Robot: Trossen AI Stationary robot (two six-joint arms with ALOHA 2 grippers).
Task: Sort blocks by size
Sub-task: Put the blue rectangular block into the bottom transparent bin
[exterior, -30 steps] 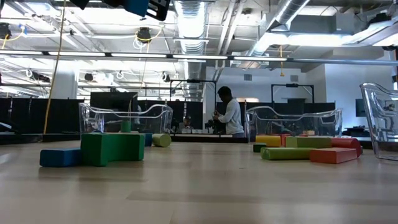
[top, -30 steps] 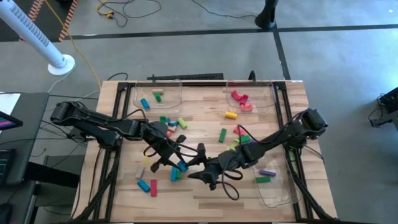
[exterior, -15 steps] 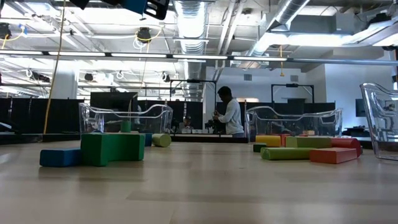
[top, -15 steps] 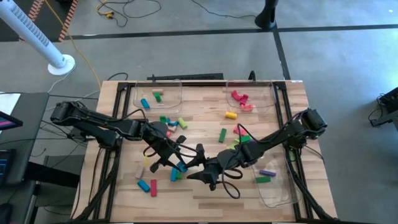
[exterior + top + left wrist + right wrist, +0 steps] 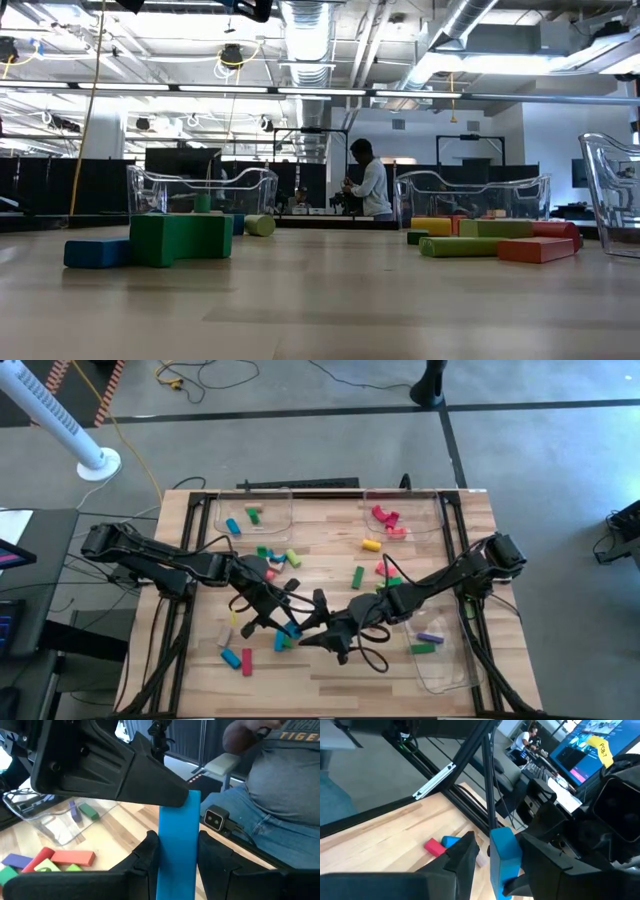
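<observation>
A blue block [image 5: 179, 845] is clamped by the left gripper [image 5: 175, 851], bracketed by the half-open right gripper [image 5: 495, 851]; most blocks [image 5: 275, 556] lie unsorted mid-worktop [image 5: 330, 670], few in trays [image 5: 255, 510] at 12 o'clock.

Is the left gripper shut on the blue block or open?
Shut on it: the left gripper has both fingers pressed against the blue block.

Bright, even overhead light; sharp.
</observation>
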